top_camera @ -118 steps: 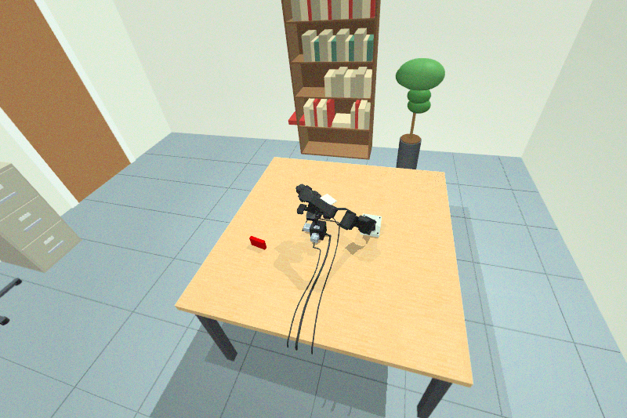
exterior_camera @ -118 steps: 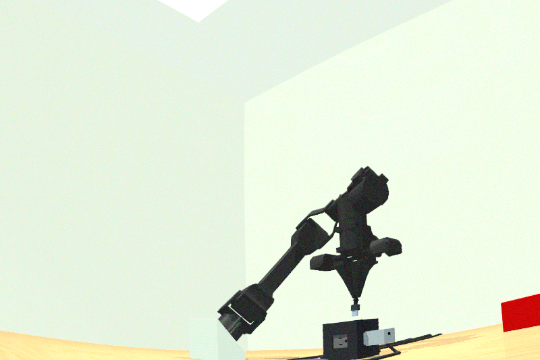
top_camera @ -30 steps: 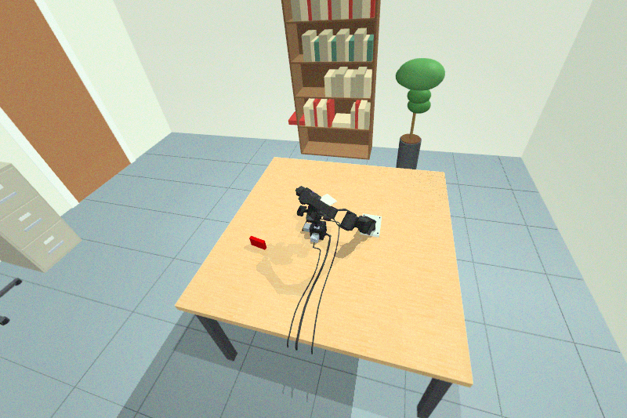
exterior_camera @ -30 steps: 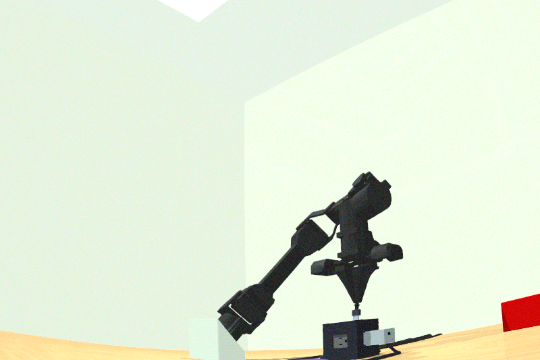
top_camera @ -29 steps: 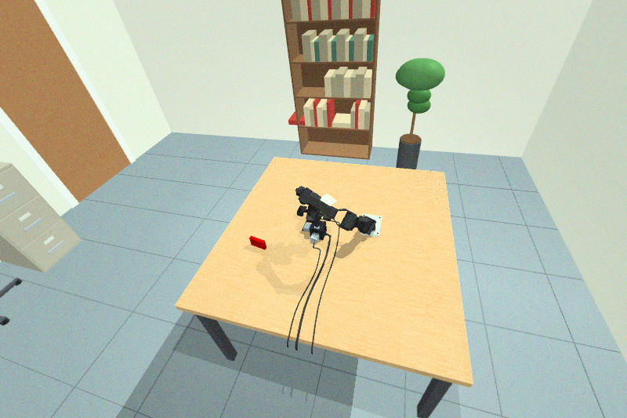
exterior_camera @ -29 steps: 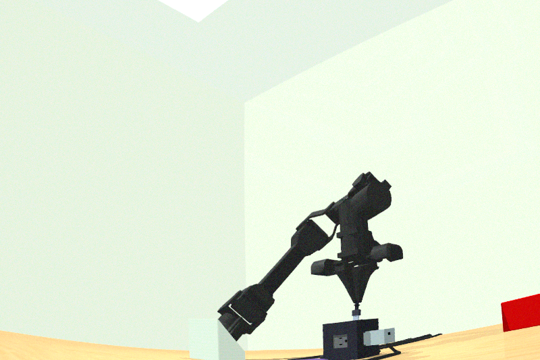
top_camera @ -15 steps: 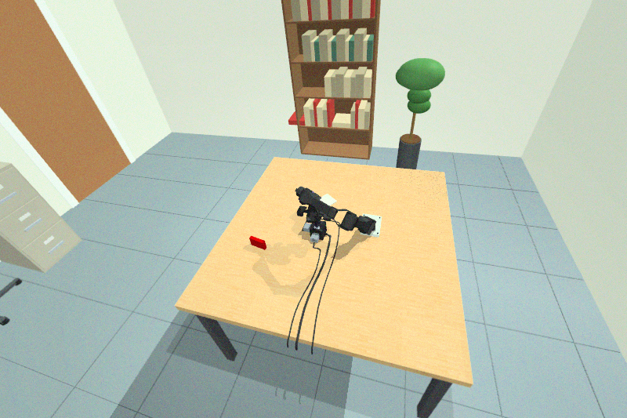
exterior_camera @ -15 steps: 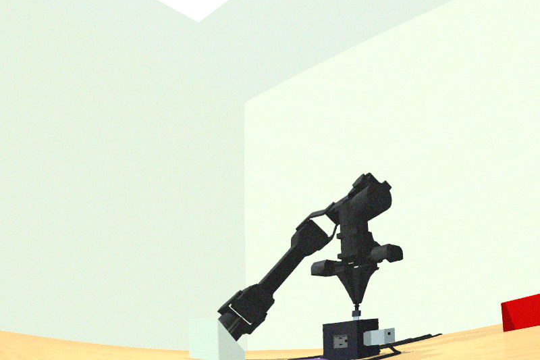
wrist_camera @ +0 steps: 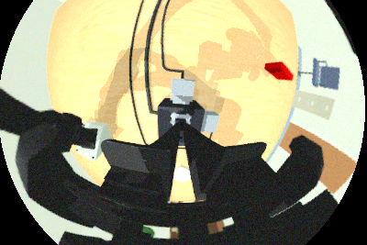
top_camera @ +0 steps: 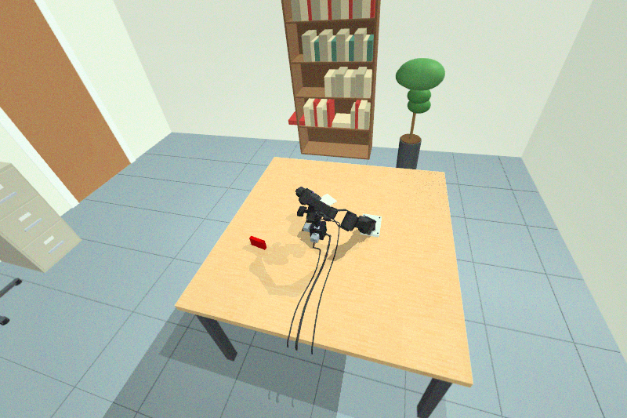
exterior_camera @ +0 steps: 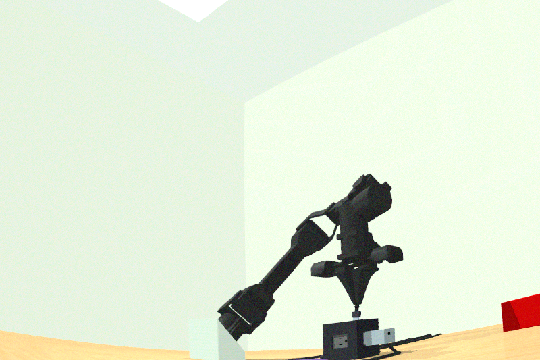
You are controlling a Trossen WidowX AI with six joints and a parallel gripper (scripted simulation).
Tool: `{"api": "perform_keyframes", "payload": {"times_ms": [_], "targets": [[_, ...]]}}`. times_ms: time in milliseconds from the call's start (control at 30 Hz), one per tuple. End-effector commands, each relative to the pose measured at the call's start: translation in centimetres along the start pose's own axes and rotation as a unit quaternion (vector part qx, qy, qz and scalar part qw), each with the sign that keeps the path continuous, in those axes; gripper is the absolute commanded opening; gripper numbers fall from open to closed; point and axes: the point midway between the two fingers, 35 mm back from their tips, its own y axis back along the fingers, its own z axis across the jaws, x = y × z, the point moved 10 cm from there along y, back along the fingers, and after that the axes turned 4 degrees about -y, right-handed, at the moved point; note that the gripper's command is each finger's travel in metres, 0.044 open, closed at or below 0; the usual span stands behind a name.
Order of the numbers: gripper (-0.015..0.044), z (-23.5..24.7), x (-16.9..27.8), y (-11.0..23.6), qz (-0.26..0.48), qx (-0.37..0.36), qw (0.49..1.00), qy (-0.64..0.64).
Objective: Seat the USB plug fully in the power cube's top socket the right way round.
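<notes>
The dark power cube (exterior_camera: 348, 340) (wrist_camera: 171, 109) stands on the table (top_camera: 385, 302) with an outlet on its side face. A small pale USB plug (exterior_camera: 356, 315) (wrist_camera: 182, 118) stands upright at the cube's top socket. My gripper (exterior_camera: 356, 306) (wrist_camera: 182, 126) (top_camera: 314, 230) points straight down over the cube, fingers shut on the top of this plug. I cannot tell how deep the plug sits. In the top view the arm hides part of the cube and the plug.
Grey plugs (exterior_camera: 378, 336) (wrist_camera: 183, 88) sit in the cube's sides, and their black cables (top_camera: 303, 302) run off the front edge. A red block (top_camera: 257, 241) (exterior_camera: 521, 312) (wrist_camera: 279, 70) lies to one side. A white box (exterior_camera: 202, 338) (top_camera: 329, 198) stands near the arm's base plate (top_camera: 377, 230).
</notes>
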Motion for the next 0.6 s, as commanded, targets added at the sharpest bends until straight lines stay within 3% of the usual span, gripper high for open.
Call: {"api": "perform_keyframes", "payload": {"times_ms": [0, 567], "targets": [[0.0000, -0.02, -0.01, -0.07, -0.002, 0.002, 1.000, -0.002], [0.0000, -0.02, -0.01, -0.27, -0.002, 0.002, 1.000, -0.002]]}}
